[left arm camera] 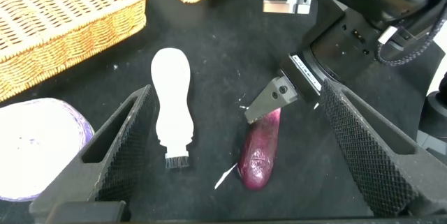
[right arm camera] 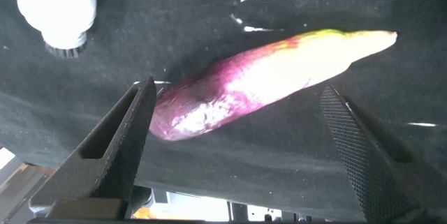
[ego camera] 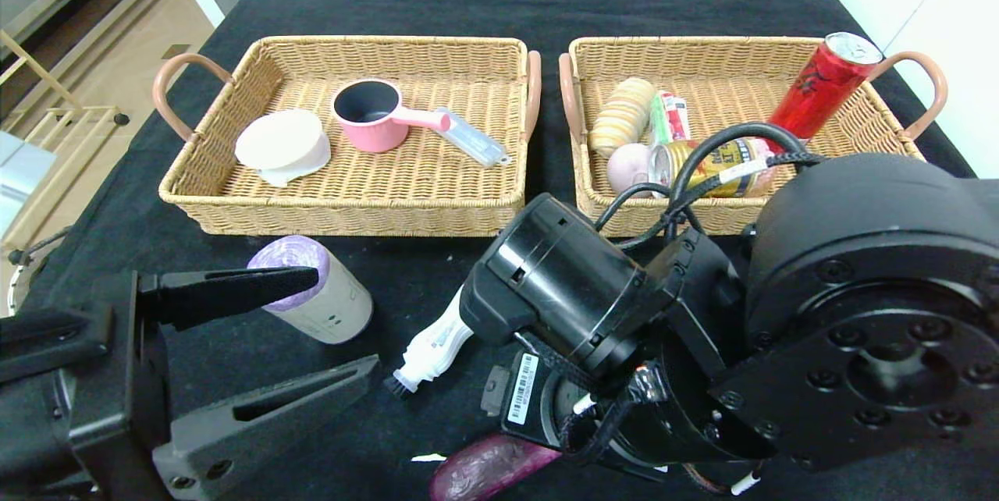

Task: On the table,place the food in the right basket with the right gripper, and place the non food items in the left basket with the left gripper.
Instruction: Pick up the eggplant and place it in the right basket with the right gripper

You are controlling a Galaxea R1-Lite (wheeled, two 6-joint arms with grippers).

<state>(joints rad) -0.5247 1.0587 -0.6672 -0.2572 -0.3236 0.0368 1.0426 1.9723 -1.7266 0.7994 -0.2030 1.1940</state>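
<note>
The purple eggplant (right arm camera: 258, 81) lies on the black table (ego camera: 406, 267) near its front edge, and my right gripper (right arm camera: 236, 91) stands open low over it, one finger on each side, apart from it. In the left wrist view one right finger (left arm camera: 276, 98) covers the eggplant's (left arm camera: 260, 151) end. My left gripper (ego camera: 343, 321) is open at the front left, beside the beige roll with purple top (ego camera: 328, 302). The white brush (ego camera: 433, 345) lies between the arms. The right basket (ego camera: 874, 115) holds the red can (ego camera: 819, 87), gold can (ego camera: 714, 167), green stick pack (ego camera: 670, 117) and potato (ego camera: 628, 165).
The left basket (ego camera: 234, 197) holds a pink saucepan (ego camera: 375, 117), a white disc (ego camera: 282, 140) and a clear flat piece (ego camera: 472, 138). A stack of pale round biscuits (ego camera: 620, 115) lies in the right basket. White paper scraps (left arm camera: 227, 176) lie by the eggplant. The table's front edge is close below.
</note>
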